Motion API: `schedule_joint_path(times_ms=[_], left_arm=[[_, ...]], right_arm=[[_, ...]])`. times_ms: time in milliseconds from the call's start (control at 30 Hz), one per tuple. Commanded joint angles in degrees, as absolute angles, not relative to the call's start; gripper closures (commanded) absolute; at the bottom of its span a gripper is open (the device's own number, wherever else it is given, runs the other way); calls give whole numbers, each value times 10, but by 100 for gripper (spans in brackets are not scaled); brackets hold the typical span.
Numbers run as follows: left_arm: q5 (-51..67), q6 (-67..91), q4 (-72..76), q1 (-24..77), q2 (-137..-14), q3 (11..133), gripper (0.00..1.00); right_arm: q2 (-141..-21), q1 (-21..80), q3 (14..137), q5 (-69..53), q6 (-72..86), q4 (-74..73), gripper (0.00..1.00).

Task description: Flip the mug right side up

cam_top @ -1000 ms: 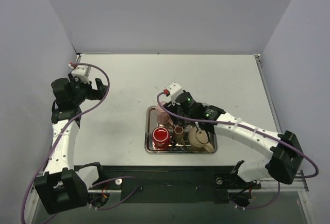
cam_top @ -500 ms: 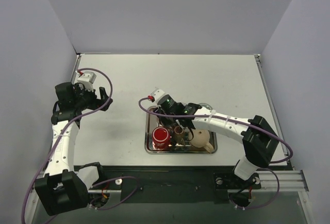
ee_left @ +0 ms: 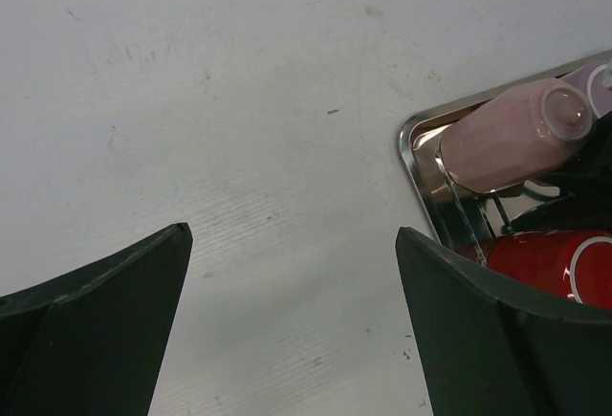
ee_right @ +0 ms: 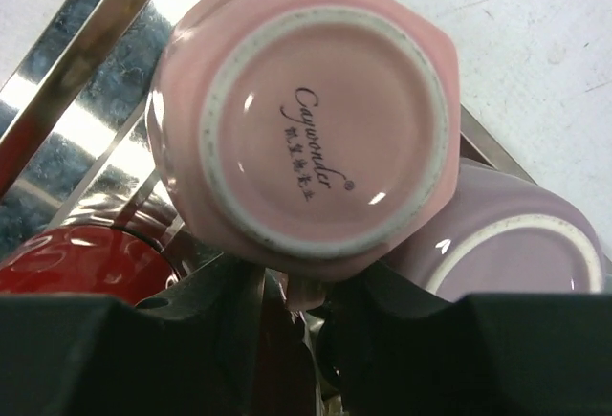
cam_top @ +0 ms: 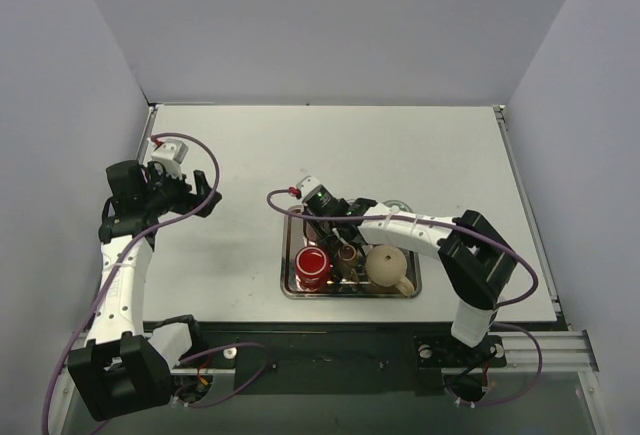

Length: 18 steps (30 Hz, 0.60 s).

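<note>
- Step: grasp phase. Right gripper (ee_right: 298, 290) at mug (ee_right: 320, 139), in far-left corner of tray (cam_top: 285, 260), mostly hidden under the wrist in top view.
- Right jaws: narrow gap w/ a small pink bit in it, just below the mug base, prob. the handle. Can't tell if clamped or only straddling.
- Left gripper (ee_left: 292, 234): jaws wide, nothing between them, over bare table (ee_left: 239, 100) just left of tray. Idle.
- Mug pose: tipped over, not upright, propped on rack wires (ee_left: 459, 210). In left wrist view, base end points away from tray corner and mouth end toward the corner rim. Mouth itself hidden.
- Long axis: lying over, closer to flat than vertical, roughly in line w/ right wrist cam. Base seen square-on, maker's mark legible.
- Neighbours: lilac mug (ee_right: 516, 244) right behind, touching or nearly so. Red cup (ee_left: 555, 258) just beside.
- Next (est.): confirm firm hold, lift clear of wires, roll wrist so base goes down and mouth up, set on a flat spot.
- Risk (est.): handle grip may slip during the roll. Tight quarters w/ lilac mug + red cup.
</note>
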State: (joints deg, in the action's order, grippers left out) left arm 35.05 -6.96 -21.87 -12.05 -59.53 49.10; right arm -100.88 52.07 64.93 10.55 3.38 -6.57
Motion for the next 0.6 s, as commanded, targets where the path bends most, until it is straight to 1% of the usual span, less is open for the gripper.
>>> schedule_joint_path(times_ms=[0, 33, 67, 100, 233, 300, 467, 533, 567], left_arm=[[390, -78, -250, -121, -597, 532, 0], [396, -78, -262, -120, -602, 538, 0], [409, -77, -280, -120, -604, 551, 5], [423, -76, -286, -120, -608, 562, 7], [461, -36, -303, -120, -618, 591, 9], [480, 17, -291, -120, -624, 606, 12], [554, 172, -223, -115, -643, 630, 15], [588, 233, -179, -106, -650, 629, 15], [609, 250, -132, -97, -648, 621, 16]], right_arm=[[-1010, 512, 655, 91, 54, -39, 85], [-1004, 510, 652, 86, 54, -35, 88], [-995, 511, 653, 80, 54, -33, 95], [-991, 511, 655, 77, 54, -34, 100], [-955, 511, 666, 60, 60, -26, 100], [-926, 506, 671, 58, 73, -7, 100], [-834, 504, 680, 43, 112, 90, 100], [-816, 503, 690, 40, 125, 117, 100], [-810, 504, 693, 31, 137, 126, 100]])
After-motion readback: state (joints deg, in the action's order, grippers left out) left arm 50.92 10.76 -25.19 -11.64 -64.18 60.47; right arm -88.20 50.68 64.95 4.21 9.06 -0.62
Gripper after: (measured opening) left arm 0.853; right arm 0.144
